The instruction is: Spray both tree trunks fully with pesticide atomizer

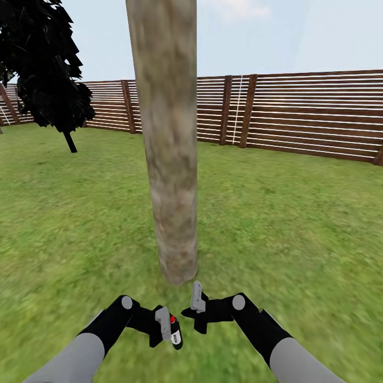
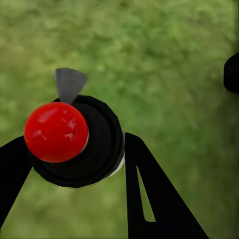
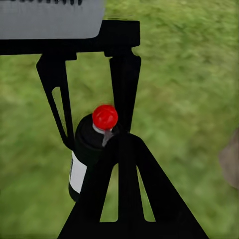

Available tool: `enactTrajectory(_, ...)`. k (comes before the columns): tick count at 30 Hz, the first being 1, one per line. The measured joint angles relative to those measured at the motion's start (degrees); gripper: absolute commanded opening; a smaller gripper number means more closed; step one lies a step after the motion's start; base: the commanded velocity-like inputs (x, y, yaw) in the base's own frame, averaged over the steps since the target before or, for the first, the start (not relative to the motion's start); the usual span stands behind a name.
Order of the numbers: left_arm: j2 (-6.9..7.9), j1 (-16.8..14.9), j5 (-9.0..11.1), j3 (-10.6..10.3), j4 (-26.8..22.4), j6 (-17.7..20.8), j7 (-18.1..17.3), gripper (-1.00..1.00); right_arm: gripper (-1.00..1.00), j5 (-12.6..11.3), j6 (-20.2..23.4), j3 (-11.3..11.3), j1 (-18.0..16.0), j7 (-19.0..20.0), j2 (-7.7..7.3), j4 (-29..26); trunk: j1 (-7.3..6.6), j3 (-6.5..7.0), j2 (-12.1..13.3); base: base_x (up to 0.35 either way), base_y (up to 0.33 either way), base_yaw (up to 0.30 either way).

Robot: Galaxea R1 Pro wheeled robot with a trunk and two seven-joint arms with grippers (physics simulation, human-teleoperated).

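Observation:
The pesticide atomizer (image 1: 175,334), a small black bottle with a red top and a white label, hangs low over the grass floor (image 1: 298,229) with my left gripper (image 1: 166,325) shut on it. The left wrist view shows its red top (image 2: 56,132) between the two black fingers (image 2: 149,199). A tree trunk (image 1: 170,159), pale grey-brown and mottled, stands straight ahead, just beyond both grippers. My right gripper (image 1: 198,299) is shut and empty, close beside the bottle. Its wrist view looks at the atomizer (image 3: 85,154) in the left gripper (image 3: 97,137).
A near-black conifer (image 1: 42,69) stands at the far left. A brown slatted wooden fence (image 1: 308,114) closes the lawn behind the trunk. Open grass lies on both sides of the trunk. The trunk's edge (image 3: 230,162) shows in the right wrist view.

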Motion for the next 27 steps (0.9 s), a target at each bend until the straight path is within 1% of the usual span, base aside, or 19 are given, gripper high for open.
enactTrajectory(6,-0.37,-0.2,0.0,-0.1,0.0,-0.1,-0.1,-1.0,-1.0,0.0,0.0,0.0,0.0,-0.1,0.0,0.1,0.0,0.0,0.0,0.0,0.0,0.0)
enactTrajectory(11,-0.39,-0.3,0.1,-1.3,-0.6,-0.2,-0.1,-1.0,-1.0,0.1,0.0,0.0,0.0,-0.1,-0.1,0.2,0.0,0.0,0.0,0.0,0.0,0.0)
enactTrajectory(18,-0.87,-0.3,0.1,-1.6,-0.7,-0.3,-0.1,-1.0,-1.0,0.2,0.0,-0.1,0.0,-0.1,-0.5,0.4,0.0,0.0,0.0,0.0,0.0,0.0)
enactTrajectory(27,-1.67,-0.3,0.2,-1.8,-0.7,-0.3,-0.1,-1.0,-1.0,0.2,0.0,-0.1,0.0,-0.1,-0.53,0.4,0.0,0.0,0.0,0.0,0.0,0.0)
